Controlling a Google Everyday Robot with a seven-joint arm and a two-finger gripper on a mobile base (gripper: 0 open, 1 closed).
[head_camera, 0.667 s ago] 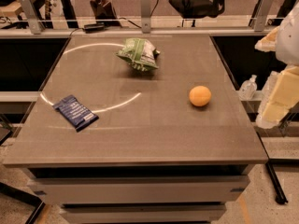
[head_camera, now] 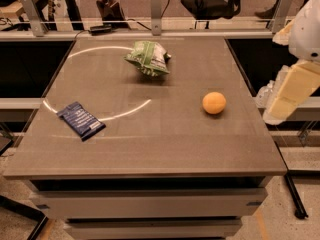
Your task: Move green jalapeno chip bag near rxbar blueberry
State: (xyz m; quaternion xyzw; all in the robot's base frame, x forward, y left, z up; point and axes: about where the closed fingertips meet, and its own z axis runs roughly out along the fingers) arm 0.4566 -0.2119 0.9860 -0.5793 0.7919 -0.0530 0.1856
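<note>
Counter (head_camera: 150,149): You are looking at a grey-brown counter that is filling the middle of the view. A thin bright arc of light is curving across its left half.
Bag (head_camera: 148,58): The green and white bag is lying crumpled near the far edge, at about 12 o'clock from the counter's centre. Nothing is touching it.
Bar (head_camera: 81,120): The dark blue bar is lying flat at about 8 o'clock, near the left edge. It is turned diagonally, with its pale label patch toward the near-right end.
Bag to bar: The two are sitting well apart. The bar is lying at about 7 o'clock from the bag, and the arc of light is running between them.
Orange (head_camera: 214,103): The round orange is sitting at about 3 o'clock from the centre, apart from both bag and bar, at about 4 o'clock from the bag.
Gripper (head_camera: 280,109): The cream-coloured gripper is hanging off the counter's right edge at about 3 o'clock, beyond the orange, and is tilting down to the left. It is touching nothing on the counter. You cannot tell whether it is open or closed.
Arm (head_camera: 310,29): Its white upper part is showing at the right border, at about 2 o'clock.
Chair (head_camera: 207,1): A black chair is standing beyond the far edge, at about 1 o'clock.
</note>
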